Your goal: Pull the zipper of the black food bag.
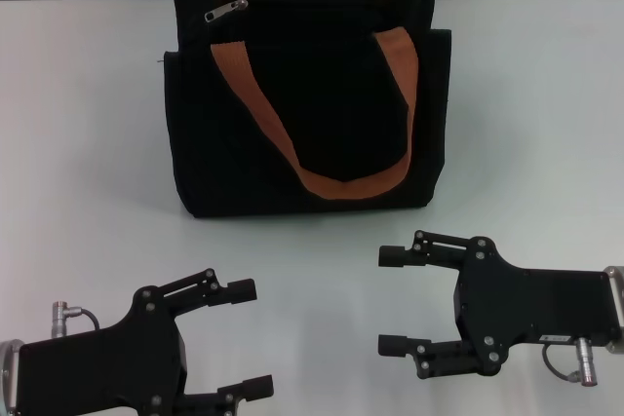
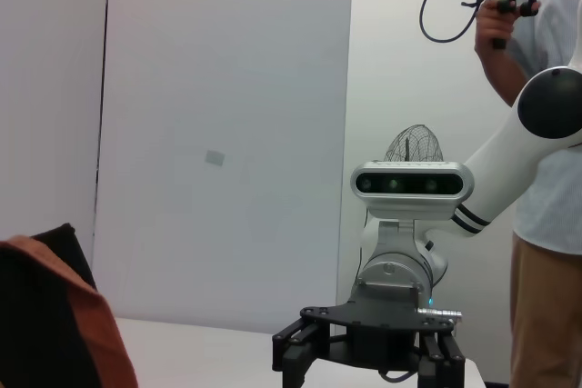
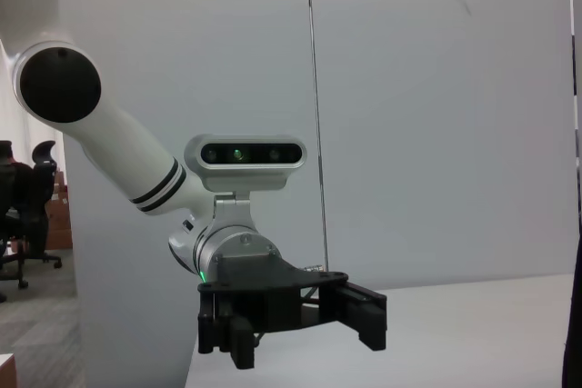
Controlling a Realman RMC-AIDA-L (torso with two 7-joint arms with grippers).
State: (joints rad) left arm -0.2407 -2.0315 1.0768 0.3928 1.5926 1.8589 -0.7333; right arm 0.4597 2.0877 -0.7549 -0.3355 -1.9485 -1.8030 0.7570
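Writing: I can read no brand, label or lettering on the bag (image 1: 292, 133), on my grippers or on the table (image 1: 78, 143).
Bag: it stands upright on the far middle of the table, broad front face toward me, its long axis running left to right; two orange-brown handles (image 1: 336, 182), the near one drooping down the front.
Zipper: the silver pull tab (image 1: 225, 11) sits at the bag's top edge near its left corner; the tab lies aslant, its long axis running from lower left to upper right. The track runs left to right along the top.
My left gripper (image 1: 252, 340): low at the near left of the table, fingers spread apart and pointing right, holding nothing. The bag is beyond it, well apart; the zipper is far off, almost straight ahead of it.
My right gripper (image 1: 392, 300): near right of the table, fingers spread apart and pointing left, holding nothing. It lies near the bag's lower right corner but not touching; the zipper is far beyond it and to its left.
Left wrist view: a corner of the bag with its orange strap shows at one edge; my right gripper faces the camera, and a person (image 2: 546, 179) stands behind.
Right wrist view: my left gripper over the table.
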